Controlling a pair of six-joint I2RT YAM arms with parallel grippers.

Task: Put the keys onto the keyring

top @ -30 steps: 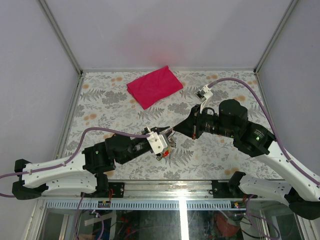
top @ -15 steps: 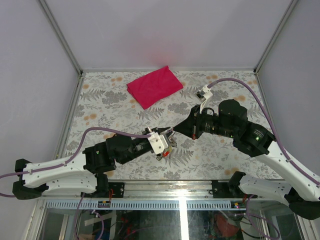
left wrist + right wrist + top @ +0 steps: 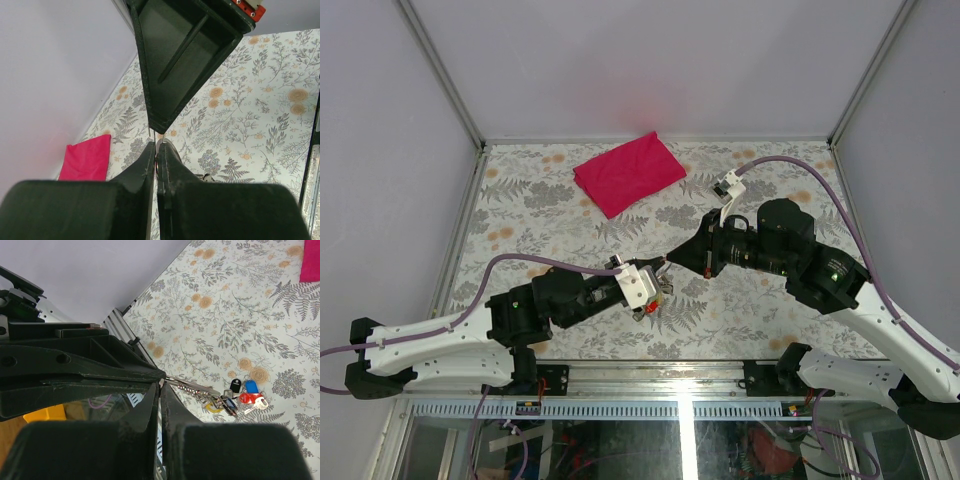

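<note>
The keyring (image 3: pixel 192 385) is held off the table between both grippers, its thin silver ring pointing right in the right wrist view. A bunch hangs from it: a black-headed key (image 3: pixel 235 386), a yellow tag (image 3: pixel 214 409), and beside them the keys, one blue (image 3: pixel 251 386) and one red (image 3: pixel 245 398). Whether those two are threaded on the ring I cannot tell. My right gripper (image 3: pixel 160 383) is shut on the ring's near edge. My left gripper (image 3: pixel 156 149) is shut on a thin sliver of the ring (image 3: pixel 162 143), tip to tip with the right gripper (image 3: pixel 669 261). From above, red (image 3: pixel 642 312) shows under the left gripper (image 3: pixel 657 284).
A folded magenta cloth (image 3: pixel 628 172) lies at the back of the floral table (image 3: pixel 540 215), left of centre. Grey walls close the sides and back. The aluminium rail (image 3: pixel 650 378) runs along the near edge by the arm bases.
My left gripper's jaws have closed fully onto the ring. Both arms have stayed almost where they were.
</note>
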